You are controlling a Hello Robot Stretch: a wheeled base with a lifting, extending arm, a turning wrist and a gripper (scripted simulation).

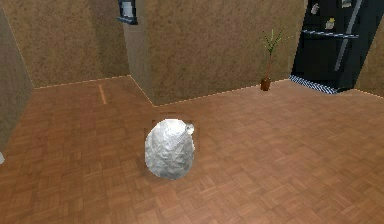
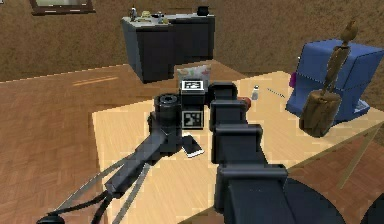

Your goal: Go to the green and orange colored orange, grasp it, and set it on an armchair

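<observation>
Arm (image 2: 245,160) over pale table (image 2: 125,125), gripper (image 2: 95,200) by table's near corner, grip state and load cannot be told, white slab (image 2: 192,148) beside arm, orange's spot cannot be told, blue box-like object on table's right, dark cabinet (image 2: 165,45) farthest

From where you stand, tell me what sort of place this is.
Probably a home's open living area: a tall black fridge, a blue box-like object and a pale wooden table.

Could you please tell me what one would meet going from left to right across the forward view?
In order: dark-framed picture on the wall → pale grey lump on the floor → potted plant → black appliance.
</observation>
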